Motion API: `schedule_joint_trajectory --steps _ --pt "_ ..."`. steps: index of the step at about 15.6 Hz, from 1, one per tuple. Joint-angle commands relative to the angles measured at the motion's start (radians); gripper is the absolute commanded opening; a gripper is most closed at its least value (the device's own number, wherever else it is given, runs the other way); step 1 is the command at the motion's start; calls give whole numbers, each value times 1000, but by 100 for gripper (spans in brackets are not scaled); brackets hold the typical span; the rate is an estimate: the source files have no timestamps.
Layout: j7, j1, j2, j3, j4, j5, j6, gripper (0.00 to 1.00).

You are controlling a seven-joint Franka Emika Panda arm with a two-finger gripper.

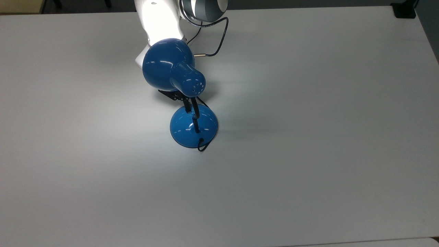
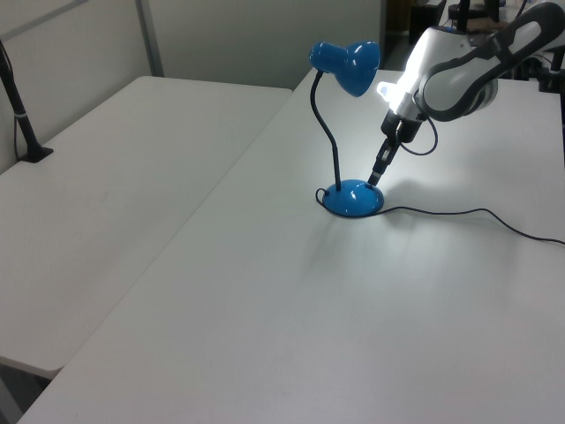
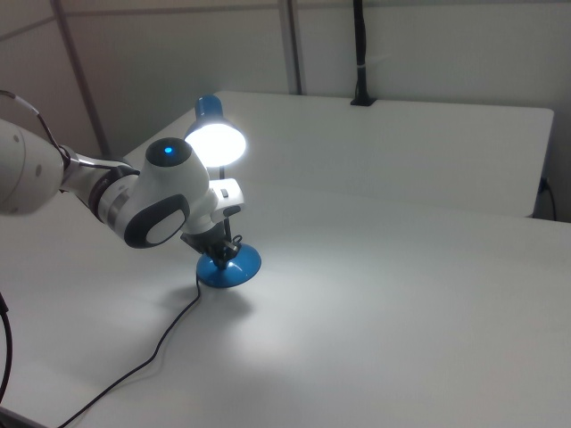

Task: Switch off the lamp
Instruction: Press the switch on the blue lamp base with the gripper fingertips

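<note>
The lamp [image 2: 351, 198] stands lit on the white tabletop [image 1: 308, 137]. The end effector [image 2: 374, 179] has its tip down on the lamp's domed base, under the shade; its fingers are together

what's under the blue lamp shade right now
In the top view, the shade covers most of the gripper; only its black fingers poke out, reaching the lamp's base. The switch is hidden beneath them. The left view shows lit table below.
</note>
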Motion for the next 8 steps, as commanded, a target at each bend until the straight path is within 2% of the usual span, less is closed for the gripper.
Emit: schedule_joint_trajectory --steps 1,8 --pt "18 19 31 -1 13 19 40 0" --pt "15 25 48 -1 7 17 55 0"
